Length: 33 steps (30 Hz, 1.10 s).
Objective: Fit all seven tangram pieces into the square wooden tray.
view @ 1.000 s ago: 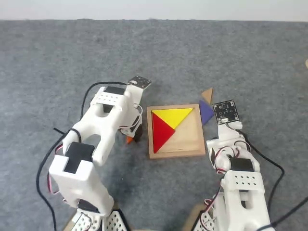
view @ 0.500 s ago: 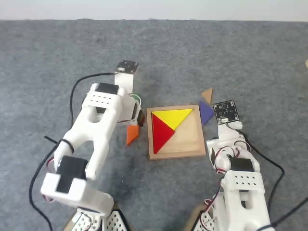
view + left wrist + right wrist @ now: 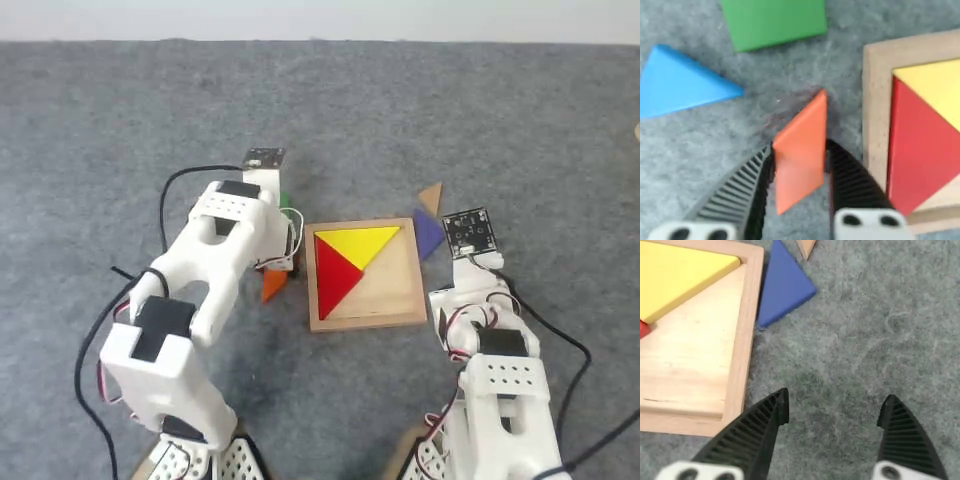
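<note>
Wooden tray [image 3: 368,320]: yellow triangle [image 3: 358,242], red triangle [image 3: 335,272] seated; five pieces outstanding. Orange piece [image 3: 800,155] clenched in left claw [image 3: 800,149], tray just beside. Right claw [image 3: 836,397] released.

bright, even light with soft, faint shadows.

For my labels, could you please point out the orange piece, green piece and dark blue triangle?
orange piece [image 3: 800,150], left wrist view, face centre.
green piece [image 3: 774,22], left wrist view, face centre.
dark blue triangle [image 3: 782,287], right wrist view, face centre.
</note>
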{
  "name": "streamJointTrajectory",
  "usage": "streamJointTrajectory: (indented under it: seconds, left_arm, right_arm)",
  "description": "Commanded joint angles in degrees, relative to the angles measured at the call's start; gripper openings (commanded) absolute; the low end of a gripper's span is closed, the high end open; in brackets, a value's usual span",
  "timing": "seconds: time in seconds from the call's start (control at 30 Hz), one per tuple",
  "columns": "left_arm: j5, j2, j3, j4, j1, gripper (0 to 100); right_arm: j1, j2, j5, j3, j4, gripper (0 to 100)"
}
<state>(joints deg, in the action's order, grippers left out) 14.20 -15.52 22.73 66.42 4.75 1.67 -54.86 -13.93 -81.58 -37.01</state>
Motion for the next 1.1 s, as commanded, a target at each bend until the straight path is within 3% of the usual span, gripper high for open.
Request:
streamJointTrajectory:
  seconds: [0.0,0.17,0.37,0.53,0.63,0.77,0.9,1.07]
  left_arm:
    - [-2.81,-0.35,-1.1,-0.09,-0.18,1]
    - [-3.78,-0.26,-2.33,0.53,-0.44,1]
    - [-3.78,6.95,-10.51,9.76,0.79,1]
    - [-0.62,12.48,-13.41,11.52,9.14,1]
    - [2.81,11.34,-14.2,9.05,16.09,1]
    - [6.24,8.44,-14.37,3.25,19.69,1]
    - [10.46,5.36,-15.96,-2.29,22.59,1]
    - [19.78,-0.26,-21.32,-3.34,27.25,1]
  right_arm:
    - [0.31,-1.54,-0.62,0.44,1.01,28.8]
    - [0.31,-1.54,-0.62,0.53,1.01,28.8]
    - [0.04,-1.54,-0.44,0.79,0.92,28.8]
    - [-0.57,-1.63,-0.35,1.14,0.92,28.8]
    - [-5.14,-1.63,1.58,2.55,0.66,28.8]
    - [-12.44,-1.63,5.63,3.96,0.48,28.8]
    - [-13.49,-1.63,6.68,4.57,0.48,28.8]
    - [-14.99,-1.63,7.74,4.66,0.84,28.8]
